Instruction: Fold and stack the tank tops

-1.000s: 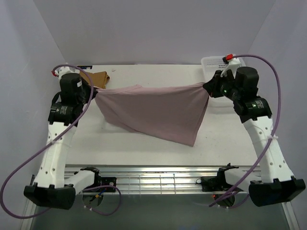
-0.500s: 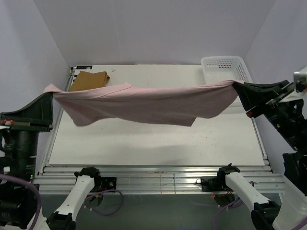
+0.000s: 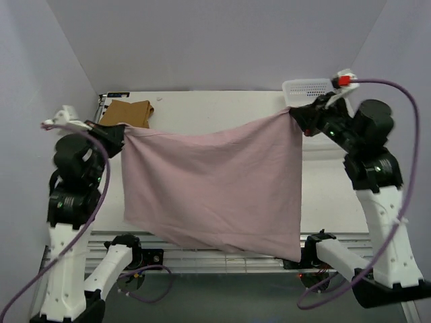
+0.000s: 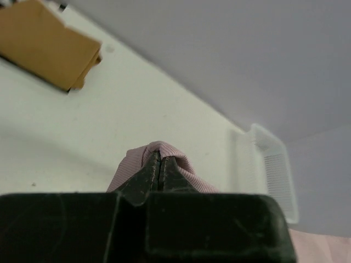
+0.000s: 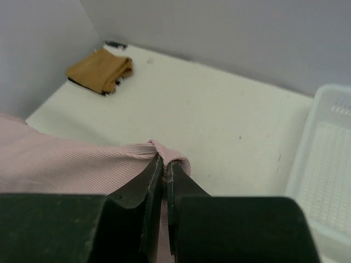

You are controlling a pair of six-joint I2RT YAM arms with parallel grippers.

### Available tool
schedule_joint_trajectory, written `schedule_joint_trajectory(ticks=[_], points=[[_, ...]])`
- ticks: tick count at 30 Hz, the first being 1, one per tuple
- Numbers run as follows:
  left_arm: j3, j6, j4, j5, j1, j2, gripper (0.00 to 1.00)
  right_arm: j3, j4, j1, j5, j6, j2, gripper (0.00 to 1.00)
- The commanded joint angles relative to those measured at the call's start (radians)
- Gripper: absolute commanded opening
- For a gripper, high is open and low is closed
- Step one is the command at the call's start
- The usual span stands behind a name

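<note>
The pale pink tank top point(image 3: 215, 188) hangs spread like a sheet between both arms, above the table, its lower edge reaching past the near table edge. My left gripper point(image 3: 120, 132) is shut on its upper left corner point(image 4: 145, 156). My right gripper point(image 3: 296, 116) is shut on its upper right corner point(image 5: 170, 153). In the wrist views the left gripper point(image 4: 159, 159) and right gripper point(image 5: 164, 162) each pinch a fold of pink ribbed cloth. The tan-brown tank top point(image 3: 124, 112) lies folded at the table's far left corner, also visible as a brown bundle point(image 4: 46, 46) point(image 5: 101, 70).
A white mesh basket point(image 3: 311, 89) stands at the far right corner, behind the right arm; its rim point(image 5: 323, 142) is close to the right gripper. The hanging cloth hides most of the white table point(image 3: 222, 108). Grey walls enclose the back and sides.
Both arms have come back down from high up and lowered the pink top; it now hangs down full length instead of stretched out flat and sagging.
</note>
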Motion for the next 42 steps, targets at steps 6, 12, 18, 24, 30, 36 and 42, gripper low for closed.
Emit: schedule_joint_trajectory(ticks=[6,12,18,24,30,36,42], points=[[-0.301,-0.016,0.234,-0.070,0.019,0.571,0.97,-0.029,0.284,0.001,0.039,-0.079,0.661,0.13],[0.106,0.076,0.078,-0.082,0.025,0.947,0.98,0.351,0.054,0.017,0.142,-0.089,0.925,0.67],[0.003,0.065,0.087,0.003,0.024,0.816,0.98,0.141,0.079,0.072,0.188,-0.056,0.711,0.90],[-0.279,0.008,0.099,0.116,-0.005,0.600,0.98,-0.256,0.115,0.174,0.226,0.029,0.427,0.90],[-0.503,-0.038,0.128,0.201,-0.024,0.435,0.98,-0.561,0.144,0.188,0.148,0.092,0.267,0.90],[-0.638,-0.068,0.173,0.235,-0.033,0.483,0.98,-0.694,0.194,0.193,0.119,0.128,0.287,0.90],[-0.674,-0.108,0.139,0.146,-0.031,0.547,0.98,-0.750,0.247,0.191,0.122,0.163,0.390,0.90]])
